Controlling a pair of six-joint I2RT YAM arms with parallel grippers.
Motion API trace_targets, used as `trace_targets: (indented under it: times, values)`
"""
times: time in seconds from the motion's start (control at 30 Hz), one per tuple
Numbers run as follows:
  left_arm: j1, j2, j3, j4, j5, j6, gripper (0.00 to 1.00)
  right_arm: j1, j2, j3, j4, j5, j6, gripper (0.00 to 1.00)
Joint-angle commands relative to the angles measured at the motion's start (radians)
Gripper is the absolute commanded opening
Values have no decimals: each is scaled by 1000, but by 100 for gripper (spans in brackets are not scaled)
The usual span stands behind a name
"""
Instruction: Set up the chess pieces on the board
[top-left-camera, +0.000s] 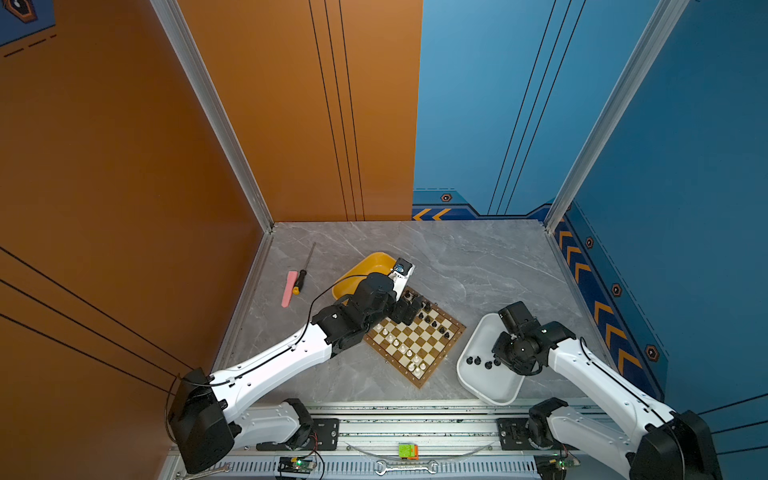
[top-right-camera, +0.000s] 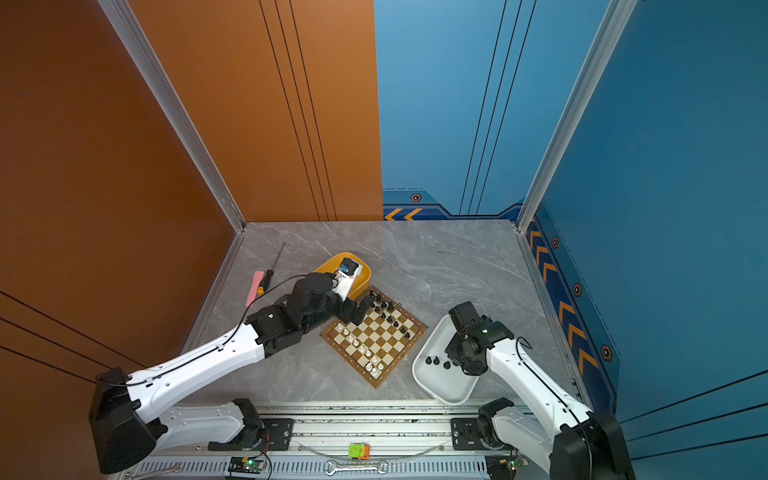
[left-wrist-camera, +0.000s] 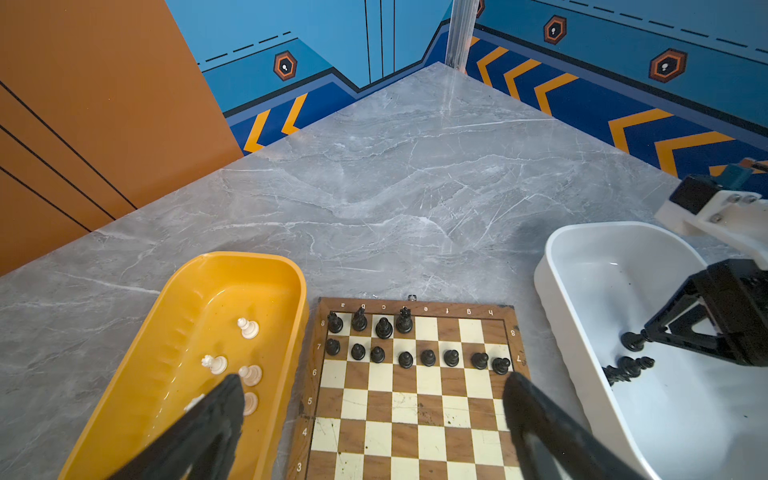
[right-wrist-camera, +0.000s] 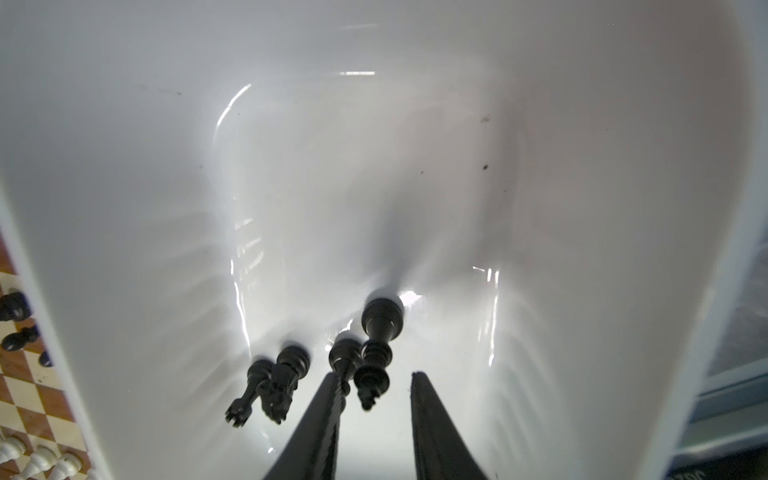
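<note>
Board (top-left-camera: 424, 343) edge hidden under left gripper (top-left-camera: 409, 309); right gripper (right-wrist-camera: 374, 376) fingers cut off.

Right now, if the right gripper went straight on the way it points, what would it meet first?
Most likely the black chess piece lying in line with the gap of the right gripper, then the floor of the white tray. Depth is unclear from the wrist view.
</note>
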Motion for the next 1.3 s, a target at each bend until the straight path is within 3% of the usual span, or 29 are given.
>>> trace_targets:
  times: [0.0,0.43,1.27]
  values:
    - [-10,2,26,-25,-24,7,98,-8,25,5,6,-13,-32,31]
    - [-10,9,24,-33,-27,20,98,-17,49,12,6,-15,-43,21]
    - [-5,-38,-32,-18,-68,27,98,-16,68,100,-47,2,-76,14]
